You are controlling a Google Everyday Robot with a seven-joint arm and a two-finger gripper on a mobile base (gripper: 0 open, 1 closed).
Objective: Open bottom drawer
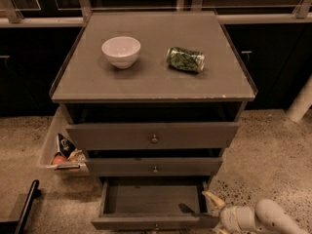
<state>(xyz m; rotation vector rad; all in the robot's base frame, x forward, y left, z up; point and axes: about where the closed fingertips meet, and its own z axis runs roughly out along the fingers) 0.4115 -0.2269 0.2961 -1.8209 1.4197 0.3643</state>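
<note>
Cabinet top (156, 84): white bowl (121, 51), can (185, 59); gripper (215, 209) lower right.

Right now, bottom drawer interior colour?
Plain grey bottom drawer, camera view; end effector at its front right corner.

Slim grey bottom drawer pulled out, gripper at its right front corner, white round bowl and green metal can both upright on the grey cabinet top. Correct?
No: the camera view shows the green metal can lying on its side; only the white round bowl is upright on the grey cabinet top. The slim grey bottom drawer is pulled out, gripper at its right front corner.
</note>
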